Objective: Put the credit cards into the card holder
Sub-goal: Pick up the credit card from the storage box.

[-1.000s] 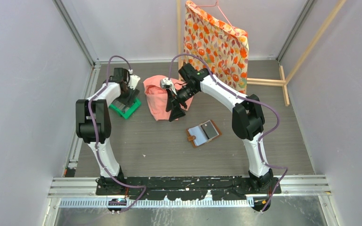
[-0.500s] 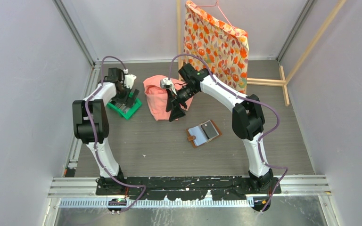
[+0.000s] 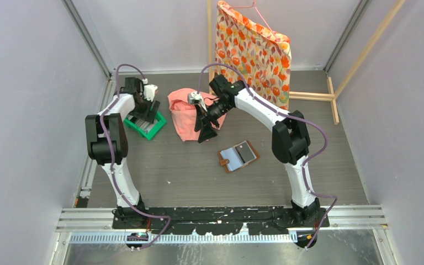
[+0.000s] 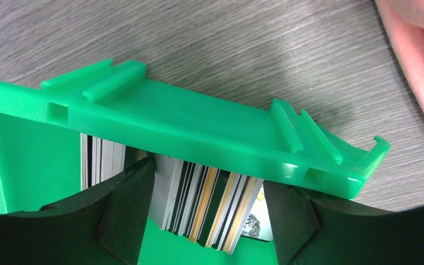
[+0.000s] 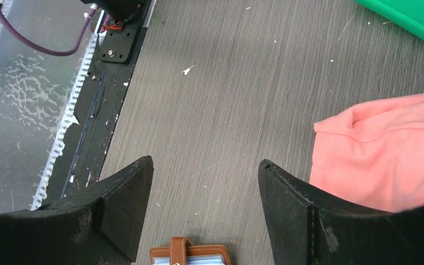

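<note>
Credit cards [image 4: 210,204] stand on edge in the green tray [image 4: 199,121], my left pincer [image 4: 207,176] straddling a bunch; pinching or not, I cannot tell. So it's the pickup. My right pincer [image 5: 204,165] hangs spread and empty near the open card holder [image 3: 238,157]. Next: single out one card.

Tops of credit cards [image 4: 210,212] behind green tray [image 4: 199,121] — card holder [image 5: 190,256] (mostly) off-frame
</note>
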Robot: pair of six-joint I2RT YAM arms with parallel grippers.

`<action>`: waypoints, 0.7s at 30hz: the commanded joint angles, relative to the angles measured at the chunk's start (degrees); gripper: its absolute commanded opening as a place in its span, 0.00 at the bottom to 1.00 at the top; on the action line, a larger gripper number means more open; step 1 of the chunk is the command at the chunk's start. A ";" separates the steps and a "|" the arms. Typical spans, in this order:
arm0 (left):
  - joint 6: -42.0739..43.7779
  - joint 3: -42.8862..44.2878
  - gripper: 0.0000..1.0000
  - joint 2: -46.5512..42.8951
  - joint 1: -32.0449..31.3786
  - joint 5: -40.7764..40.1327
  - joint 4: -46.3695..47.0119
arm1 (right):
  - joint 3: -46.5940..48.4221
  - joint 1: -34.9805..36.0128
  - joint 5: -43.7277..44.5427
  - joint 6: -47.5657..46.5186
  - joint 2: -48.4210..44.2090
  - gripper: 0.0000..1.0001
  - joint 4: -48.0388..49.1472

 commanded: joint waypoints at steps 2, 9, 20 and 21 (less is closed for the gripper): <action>-0.40 1.47 0.67 0.85 0.34 2.89 -3.64 | -0.01 -0.24 -1.78 0.04 -4.62 0.74 0.70; -1.98 1.50 0.53 -2.45 1.13 6.79 -4.08 | -0.23 -0.22 -1.86 0.05 -4.69 0.74 0.70; -8.01 6.18 0.28 1.55 6.71 11.26 -6.58 | -0.43 -0.37 -1.91 0.30 -4.85 0.74 0.96; -8.23 6.81 0.29 2.26 7.02 12.30 -6.99 | -0.48 -0.45 -1.87 0.31 -4.85 0.74 0.97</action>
